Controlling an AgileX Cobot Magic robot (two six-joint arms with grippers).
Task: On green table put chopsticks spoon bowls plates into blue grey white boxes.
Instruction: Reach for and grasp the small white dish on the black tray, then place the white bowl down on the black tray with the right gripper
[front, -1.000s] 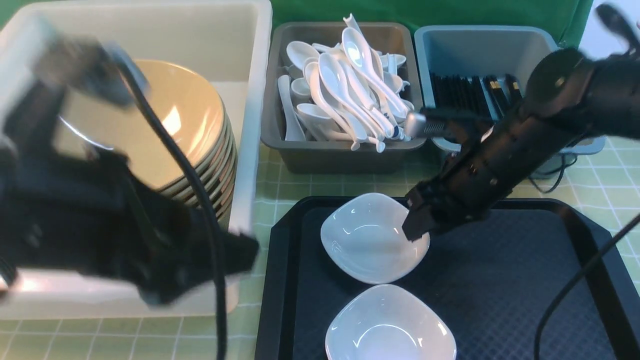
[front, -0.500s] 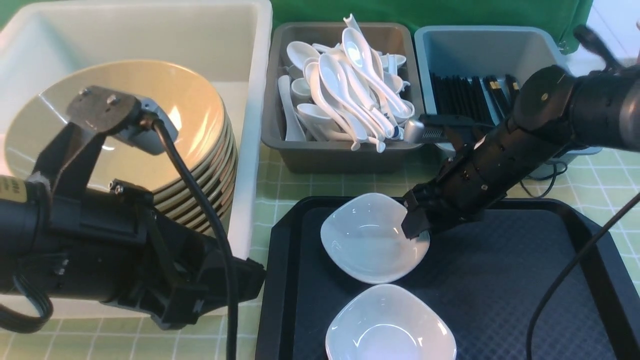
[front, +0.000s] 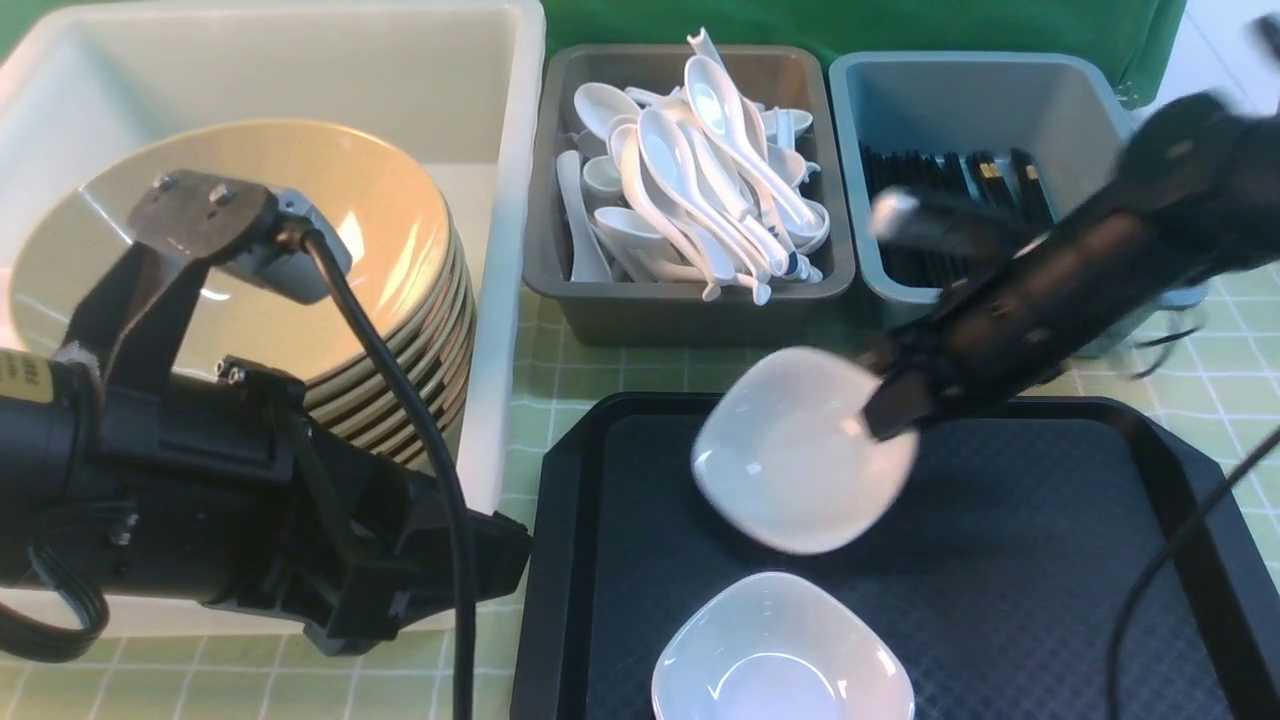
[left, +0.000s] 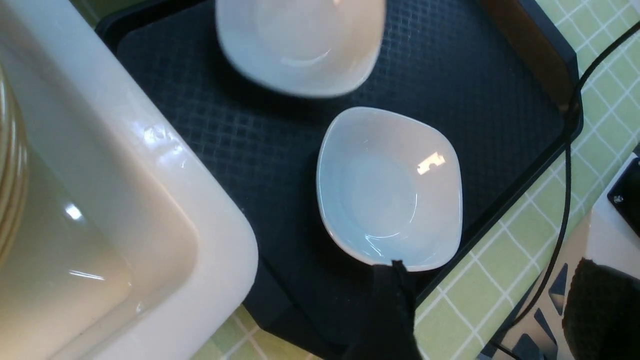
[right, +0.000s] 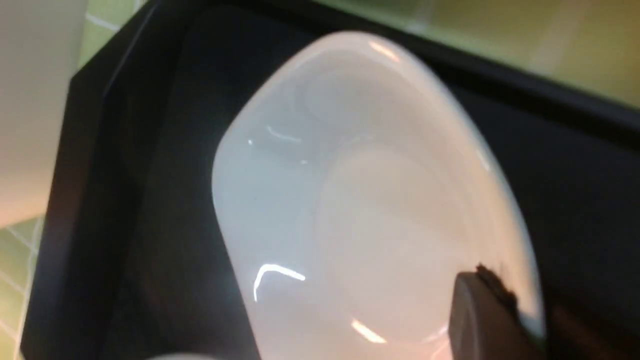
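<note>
My right gripper (front: 885, 405) is shut on the rim of a white square bowl (front: 805, 450), which hangs tilted and blurred above the black tray (front: 1000, 560). In the right wrist view the bowl (right: 360, 190) fills the frame, with one finger (right: 480, 310) inside its rim. A second white bowl (front: 780, 650) rests on the tray near the front edge. My left gripper (left: 490, 272) is open and holds nothing. It hovers beside this second bowl (left: 390, 187), at the tray's front left corner.
The white box (front: 510, 200) at the left holds a tilted stack of tan plates (front: 300, 250). Behind the tray, a grey box (front: 690, 310) is heaped with white spoons (front: 700, 150), and a blue box (front: 1000, 90) holds dark chopsticks (front: 950, 180). A green checked cloth covers the table.
My right gripper has shut on the far bowl's rim and raised it off the tray, up and to the right. The left arm swung in earlier and has now stopped.
</note>
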